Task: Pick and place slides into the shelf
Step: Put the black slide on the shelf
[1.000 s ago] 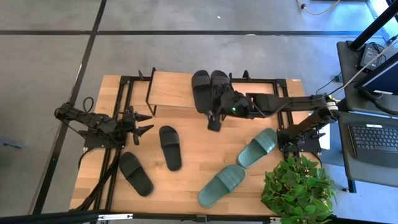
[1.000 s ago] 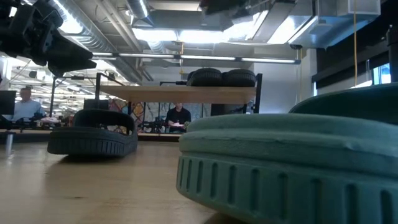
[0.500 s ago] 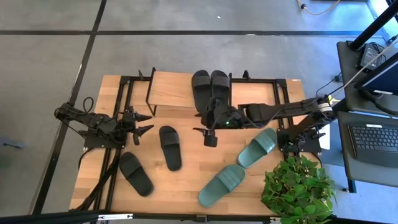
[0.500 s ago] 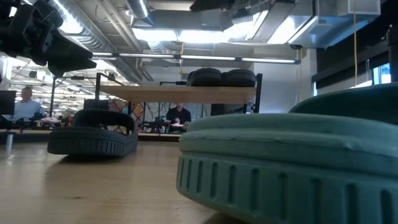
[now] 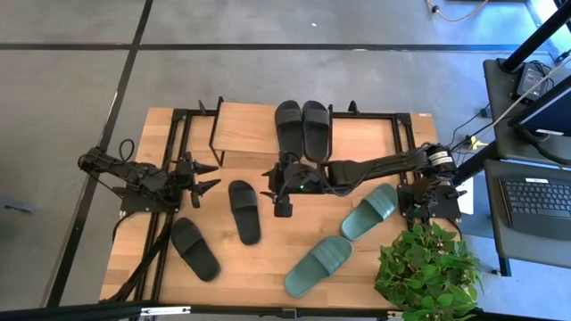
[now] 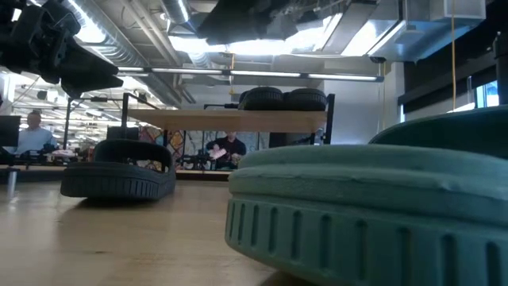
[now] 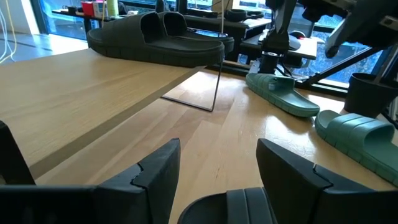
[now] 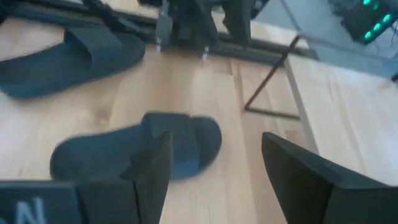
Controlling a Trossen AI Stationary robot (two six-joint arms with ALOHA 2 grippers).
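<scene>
Nowhere legible writing on slides

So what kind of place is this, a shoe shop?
More likely a robotics lab or workshop: two robot arms at a wooden table, people at desks behind, exposed ceiling ducts, a laptop nearby.

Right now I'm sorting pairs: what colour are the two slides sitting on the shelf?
Both slides on the shelf are matte black, clearest in the high view.
</scene>
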